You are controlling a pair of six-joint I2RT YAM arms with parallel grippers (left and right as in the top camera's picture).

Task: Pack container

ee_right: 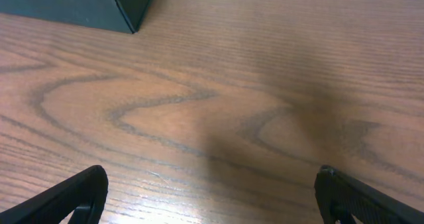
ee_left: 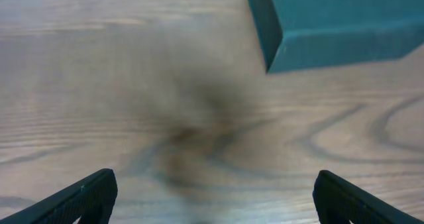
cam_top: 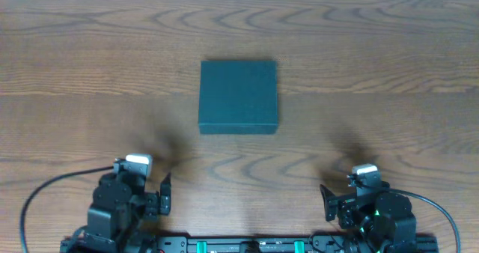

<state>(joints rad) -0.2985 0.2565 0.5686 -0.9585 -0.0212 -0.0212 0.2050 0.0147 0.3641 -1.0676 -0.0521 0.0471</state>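
1. The container (cam_top: pixel 238 96) sits at the middle of the table, slightly toward the far side, square to the edges and flat on the wood. It is a dark teal box, and its top face is unbroken in the overhead view, so the lid appears to be down.
2. No goods for packing are visible in any view, either on the table or in a gripper. The inside of the box is not visible.
3. Judgement on progress: either packing has not begun or it is finished with the lid closed, and the pictures do not settle which. Nothing shows a step in hand.
4. The left gripper (ee_left: pixel 213 187) is moving at the near edge, well apart from the box. Its fingers (ee_left: pixel 86 197) are spread wide with only bare wood between them, and the box's near corner shows at upper right in its wrist view.
5. The right gripper (ee_right: pixel 212 184) is parked at the near edge, fingers (ee_right: pixel 351 197) spread wide and holding nothing. The box corner lies at upper left in its view.
6. The table (cam_top: pixel 75 58) is wood-grain laminate, clean, with soft arm shadows ahead of each gripper.
7. A black cable (cam_top: pixel 30 200) loops beside the left arm base. A pale strip runs along the far edge, and little else of the room is visible.
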